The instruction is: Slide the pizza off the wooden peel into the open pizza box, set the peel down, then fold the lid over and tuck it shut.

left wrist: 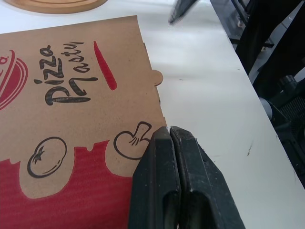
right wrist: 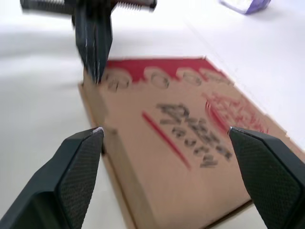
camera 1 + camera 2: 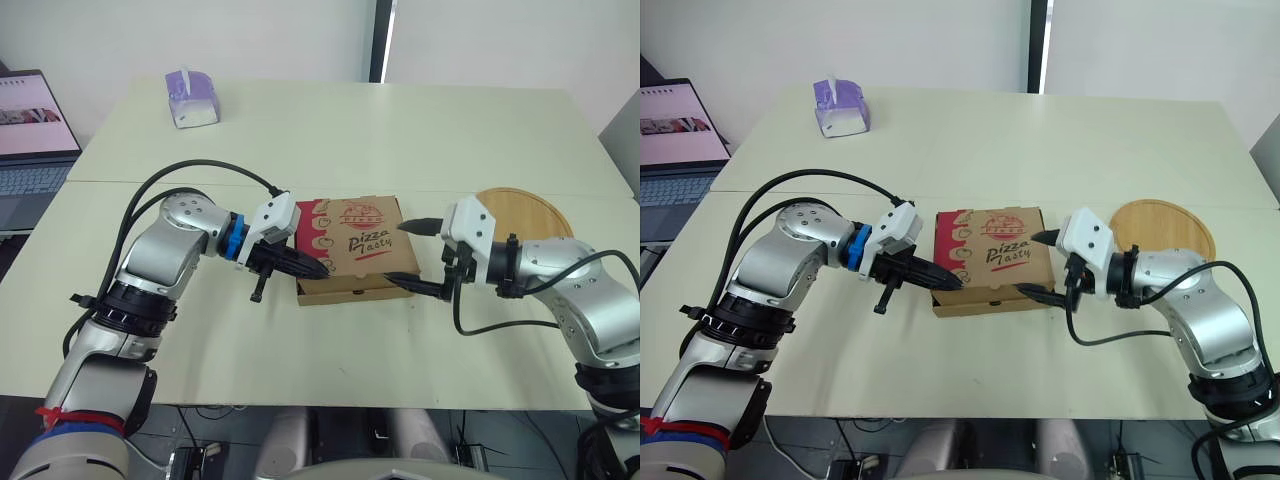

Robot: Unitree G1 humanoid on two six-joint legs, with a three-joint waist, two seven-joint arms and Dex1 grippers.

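1. The pizza box (image 3: 352, 245) lies flat on the worktop (image 3: 400, 130) with its printed lid folded down over it. The pizza cannot be seen (I take it to be inside).
2. The wooden peel (image 3: 525, 212) is set down bare on the worktop, just beside the box on the robot's right and behind the right forearm. The sliding and the put-down look done.
3. The left gripper (image 3: 318, 268) has its fingers pressed together, pinching nothing, with the tips at the lid's front left corner.
4. The right gripper (image 3: 405, 255) has its fingers spread wide. One is over the lid's right edge and the other is low by the front right corner, so they straddle the box without clamping it.
5. What seems left is the last tuck. The left wrist view shows a small tab jutting past the lid's front edge, so I judge the closure not fully seated.
6. There is bare worktop in front of the box and a wide stretch behind it. The tissue box (image 3: 190, 98) and the laptop (image 3: 30, 130) are well apart from it. The tight side is the right, where the peel leaves little room.
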